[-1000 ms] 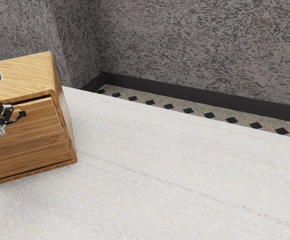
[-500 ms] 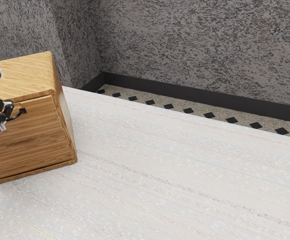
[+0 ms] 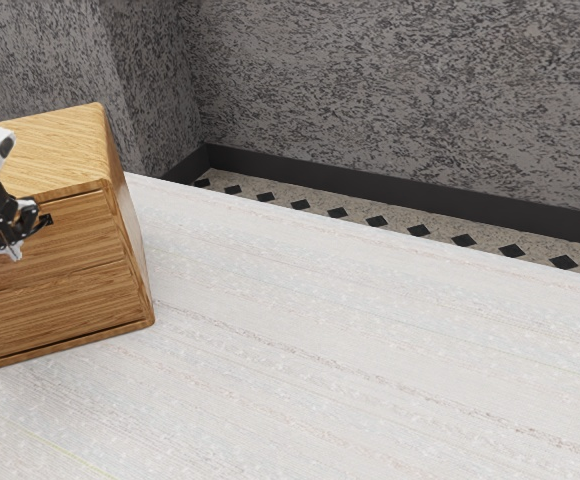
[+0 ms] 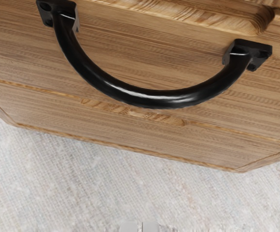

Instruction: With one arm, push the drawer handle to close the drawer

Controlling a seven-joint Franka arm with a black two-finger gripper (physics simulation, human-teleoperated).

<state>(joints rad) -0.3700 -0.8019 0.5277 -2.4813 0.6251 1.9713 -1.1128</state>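
Observation:
In the exterior view, my gripper (image 3: 12, 252) is at the left edge, in front of the upper drawer (image 3: 88, 232) of a wooden cabinet, its two fingers together. The drawer front looks about level with the cabinet frame. Part of the black handle (image 3: 45, 221) shows beside the hand, which hides the rest. From the wrist camera, the curved black handle (image 4: 154, 99) spans the drawer front (image 4: 145, 63), and the gripper (image 4: 140, 226) has its fingertips side by side with nothing between them. Whether the hand touches the handle, I cannot tell.
A lower wooden panel (image 3: 65, 312) lies under the drawer. The cabinet top (image 3: 55, 150) rises behind the hand. The pale table surface (image 3: 350, 350) extends toward the exterior view's right, with a grey wall (image 3: 400, 90) beyond it.
The upper drawer has slid inward; the dark gap above it has narrowed and the seam below now shows. My hand has shifted slightly up and toward the exterior view's right.

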